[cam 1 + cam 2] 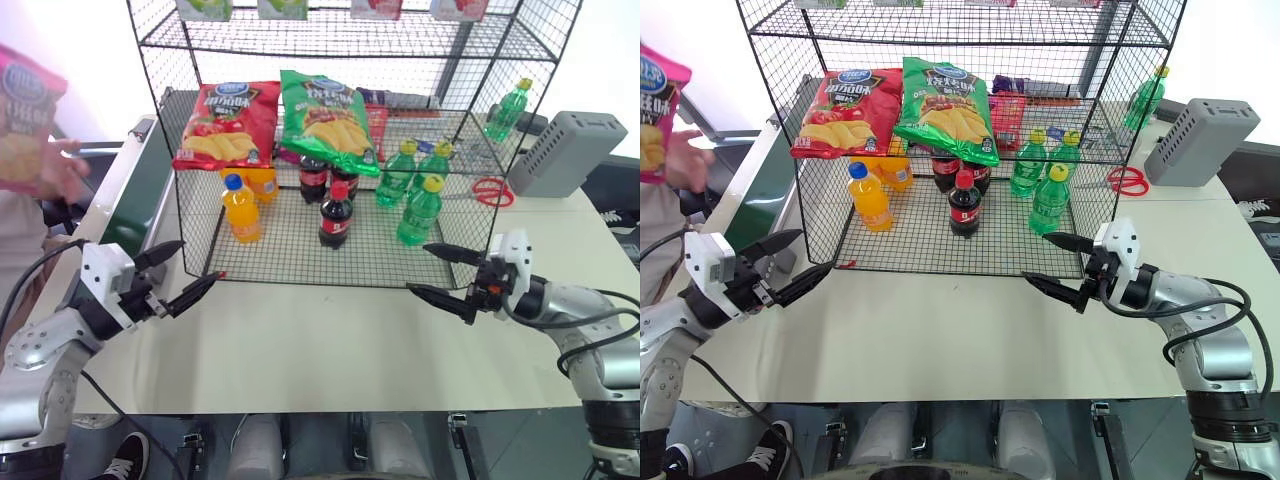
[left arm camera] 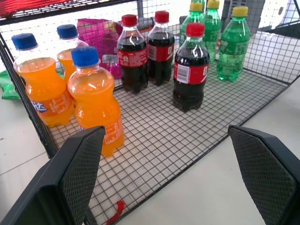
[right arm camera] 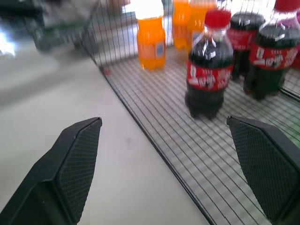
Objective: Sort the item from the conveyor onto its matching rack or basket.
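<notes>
Magenta-pink chip bag (image 1: 22,118) up at the far left edge, held in a person's hand (image 1: 62,168), above the dark green conveyor (image 1: 140,205) and well apart from both grippers; conveyor running along the left side of the table (image 1: 330,360), partly hidden behind the rack. Black wire rack (image 1: 340,150) standing on the table straight ahead; on its middle tier a red chip bag (image 1: 228,124) beside a green chip bag (image 1: 326,120), the two just touching or overlapping at their edges; on the bottom tier orange soda bottles (image 1: 243,208) to the left, cola bottles (image 1: 335,215) in the middle, green soda bottles (image 1: 420,212) to the right. Left gripper (image 1: 190,272) released, fingers spread wide, holding nothing, hovering over the table near the rack's front left corner. Right gripper (image 1: 438,272) likewise released and empty, fingers wide apart, hovering near the rack's front right corner. Red scissors (image 1: 491,191) and a grey box (image 1: 565,152) lying on the table to the right of the rack.
</notes>
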Motion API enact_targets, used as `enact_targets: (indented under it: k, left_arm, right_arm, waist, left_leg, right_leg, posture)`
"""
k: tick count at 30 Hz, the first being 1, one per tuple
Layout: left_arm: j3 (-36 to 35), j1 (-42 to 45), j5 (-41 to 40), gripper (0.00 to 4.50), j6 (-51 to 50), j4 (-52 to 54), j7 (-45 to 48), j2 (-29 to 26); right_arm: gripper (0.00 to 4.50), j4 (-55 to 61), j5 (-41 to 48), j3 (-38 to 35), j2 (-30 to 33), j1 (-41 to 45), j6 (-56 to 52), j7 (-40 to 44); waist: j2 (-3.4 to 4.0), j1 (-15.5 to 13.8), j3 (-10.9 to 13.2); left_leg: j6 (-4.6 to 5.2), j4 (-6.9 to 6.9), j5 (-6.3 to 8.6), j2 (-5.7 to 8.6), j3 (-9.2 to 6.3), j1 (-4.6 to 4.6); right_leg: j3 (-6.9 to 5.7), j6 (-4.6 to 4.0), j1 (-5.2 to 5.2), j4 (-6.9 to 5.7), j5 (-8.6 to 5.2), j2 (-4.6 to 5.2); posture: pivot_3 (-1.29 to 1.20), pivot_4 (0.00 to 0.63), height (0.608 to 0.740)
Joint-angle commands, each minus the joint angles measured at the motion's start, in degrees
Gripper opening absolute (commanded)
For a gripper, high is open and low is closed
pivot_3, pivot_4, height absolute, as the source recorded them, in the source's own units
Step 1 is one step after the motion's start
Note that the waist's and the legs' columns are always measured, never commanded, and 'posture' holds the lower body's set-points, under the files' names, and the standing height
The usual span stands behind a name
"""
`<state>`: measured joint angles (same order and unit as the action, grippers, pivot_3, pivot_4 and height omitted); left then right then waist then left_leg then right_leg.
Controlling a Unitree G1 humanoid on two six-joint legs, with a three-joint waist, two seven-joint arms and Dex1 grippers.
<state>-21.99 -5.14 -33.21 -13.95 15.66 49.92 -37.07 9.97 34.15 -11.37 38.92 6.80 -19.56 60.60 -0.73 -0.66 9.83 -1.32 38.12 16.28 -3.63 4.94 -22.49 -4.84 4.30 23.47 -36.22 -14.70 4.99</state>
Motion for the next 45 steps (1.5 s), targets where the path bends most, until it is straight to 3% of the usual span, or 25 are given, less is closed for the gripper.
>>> enact_targets:
  k: [1, 11, 31, 45]
  left_arm:
    - [-2.2, -0.6, -1.2, 4.50, 1.2, 1.7, 0.3, -0.1]
    - [-2.2, 0.1, -0.3, 4.50, 2.6, -0.5, 1.2, -1.0]
    - [-2.7, -1.6, -1.6, 4.50, -0.1, 0.9, 0.3, -1.6]
    - [-2.8, -0.3, 0.6, 4.50, 4.4, -0.4, -0.1, -0.5]
  right_arm:
    - [4.45, 2.9, 2.4, -2.2, 0.0, 0.2, 0.3, 0.1]
    - [4.45, 2.0, -1.8, -0.6, 0.0, -0.1, 1.3, -3.3]
    - [4.45, -1.4, -3.7, 0.8, 0.2, 1.4, 5.4, -1.0]
    - [4.45, -3.3, -4.7, 1.9, 0.3, 4.1, 6.6, 0.7]
  waist:
    - [0.00, 0.0, 0.0]
    - [0.00, 0.0, 0.0]
    - [0.00, 0.0, 0.0]
    - [0.00, 0.0, 0.0]
  left_leg:
    - [0.00, 0.00, 0.00, 0.00, 0.00, 0.00]
    - [0.00, 0.00, 0.00, 0.00, 0.00, 0.00]
    - [0.00, 0.00, 0.00, 0.00, 0.01, 0.00]
    - [-0.01, 0.01, -0.01, 0.00, 0.01, 0.01]
  right_leg:
    - [0.00, 0.00, 0.00, 0.00, 0.00, 0.00]
    - [0.00, -0.01, 0.01, 0.00, 0.00, 0.00]
    - [0.00, 0.00, 0.00, 0.00, 0.00, 0.00]
    - [0.00, -0.03, 0.00, 0.00, 0.01, 0.00]
  posture:
    - [0.00, 0.150, 0.740]
    - [0.00, 0.150, 0.740]
    - [0.00, 0.150, 0.740]
    - [0.00, 0.150, 0.740]
